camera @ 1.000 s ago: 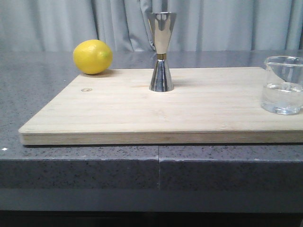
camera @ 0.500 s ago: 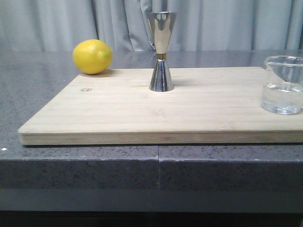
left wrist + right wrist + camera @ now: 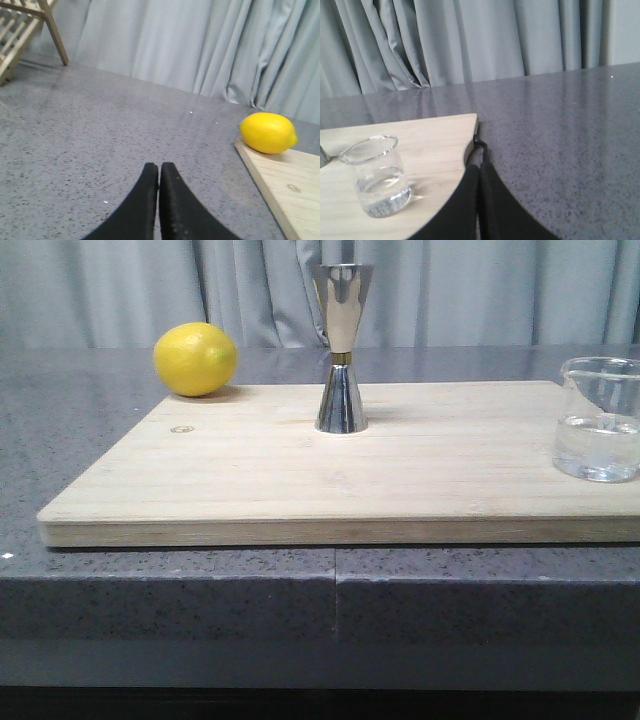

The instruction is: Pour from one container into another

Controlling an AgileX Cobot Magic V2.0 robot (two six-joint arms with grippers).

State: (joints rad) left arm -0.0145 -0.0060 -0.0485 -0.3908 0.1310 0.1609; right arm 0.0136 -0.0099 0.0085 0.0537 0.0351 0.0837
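Note:
A small clear glass beaker point(image 3: 598, 420) holding some clear liquid stands on the right end of the wooden board point(image 3: 250, 475); the right wrist view shows the same beaker point(image 3: 376, 176). The tall steel hourglass jigger point(image 3: 341, 348) with its gold waist band stands upright at the board's far middle. Neither arm appears in the front view. My left gripper point(image 3: 159, 168) is shut and empty over the grey counter, left of the board. Beside the board's right end my right gripper point(image 3: 478, 169) is also shut and empty, a short way from the beaker.
A yellow lemon point(image 3: 196, 360) lies at the board's far left corner, also seen as the lemon point(image 3: 268, 132) in the left wrist view. A wooden rack point(image 3: 22, 30) stands far off on the counter. Grey curtains point(image 3: 480, 290) hang behind the speckled counter point(image 3: 200, 600).

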